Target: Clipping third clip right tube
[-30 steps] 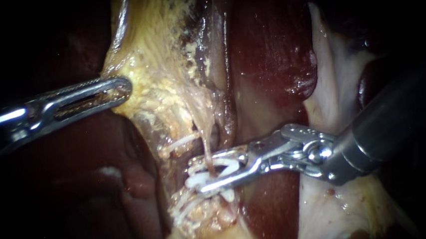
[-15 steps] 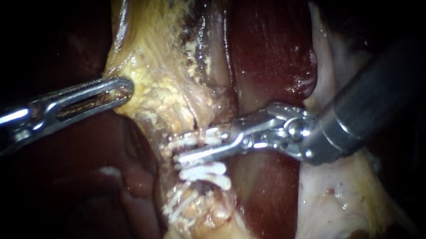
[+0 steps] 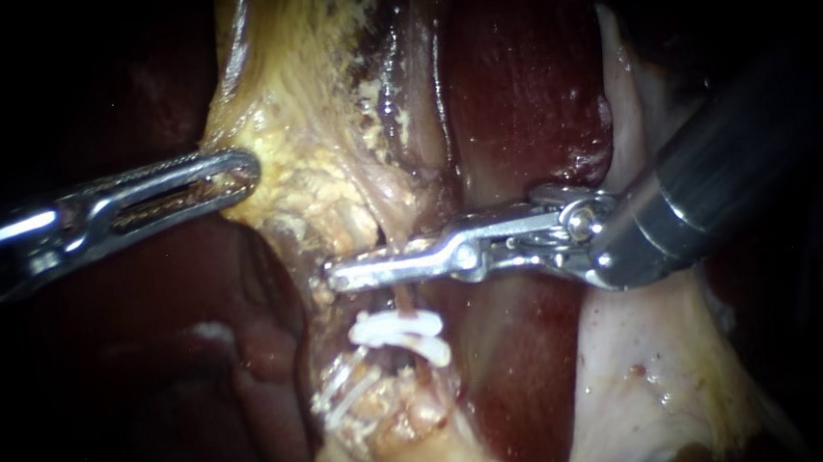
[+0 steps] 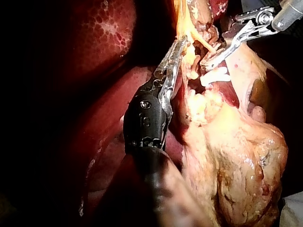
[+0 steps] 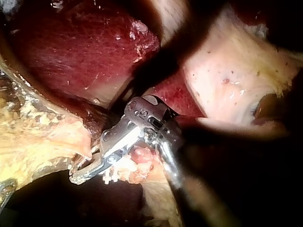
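my left instrument point(image 3: 238, 171) comes in from the left and its slotted jaws are clenched on the edge of the yellowish fatty tissue point(image 3: 300, 152), holding it out to the left. my right instrument point(image 3: 347, 272) comes in from the right, its shaft lying over the pale tissue point(image 3: 655, 388) and the dark red liver point(image 3: 518, 88). its long flat jaws reach leftward and are pressed together across the right tube point(image 3: 403, 301), grasping it from both sides, with almost no gap between them. whether a clip sits between the jaws cannot be made out. the right tube is a thin pinkish strand running from the fatty tissue on the far side, through the jaws, toward the near side. just on the near side of the jaws, two white clips point(image 3: 394, 327) sit across this tube, close to the jaws but not touching them. nearer and a little to the left, more white clips point(image 3: 346, 400) lie across a second strand in crumbly yellow tissue.
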You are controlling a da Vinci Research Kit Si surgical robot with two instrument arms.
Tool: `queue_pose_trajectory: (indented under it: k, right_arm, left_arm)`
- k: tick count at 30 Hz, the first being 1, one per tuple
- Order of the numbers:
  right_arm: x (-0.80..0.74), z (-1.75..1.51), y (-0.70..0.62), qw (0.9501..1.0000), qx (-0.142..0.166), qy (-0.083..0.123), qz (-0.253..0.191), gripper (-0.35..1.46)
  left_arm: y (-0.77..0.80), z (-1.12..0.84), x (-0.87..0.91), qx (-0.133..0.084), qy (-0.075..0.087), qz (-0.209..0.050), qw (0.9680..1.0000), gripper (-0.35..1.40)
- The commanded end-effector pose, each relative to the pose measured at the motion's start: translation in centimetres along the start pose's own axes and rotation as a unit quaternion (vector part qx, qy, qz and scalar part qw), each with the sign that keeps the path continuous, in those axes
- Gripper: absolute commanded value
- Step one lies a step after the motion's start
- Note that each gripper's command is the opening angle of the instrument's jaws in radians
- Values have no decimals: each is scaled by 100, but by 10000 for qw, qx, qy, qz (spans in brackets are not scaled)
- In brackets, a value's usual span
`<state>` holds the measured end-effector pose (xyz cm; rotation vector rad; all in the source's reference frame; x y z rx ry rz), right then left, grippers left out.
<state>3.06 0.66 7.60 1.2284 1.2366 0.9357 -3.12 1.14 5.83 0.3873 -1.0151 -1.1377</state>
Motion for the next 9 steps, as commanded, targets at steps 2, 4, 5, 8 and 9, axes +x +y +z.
queue_pose_trajectory:
  k: [2, 4, 5, 8, 9]
  right_arm:
    - [-1, 3, 0, 10000, 19, -22, 1, -35]
    - [-2, 4, -2, 10000, 11, -34, -1, -35]
    - [-2, 4, -2, 10000, 11, -34, -1, -35]
    - [-2, 4, -1, 10000, 19, -43, 0, -35]
    - [-2, 4, -1, 10000, 19, -43, 0, -35]
  left_arm:
    - [0, 0, 0, 0, 1, 0, 10000, -35]
    - [1, 0, 0, 0, 1, 0, 10000, -35]
    - [1, 0, 0, 0, 1, 0, 10000, -35]
    - [1, 0, 0, 0, 1, 0, 10000, -35]
    - [1, 0, 0, 0, 1, -1, 10000, -35]
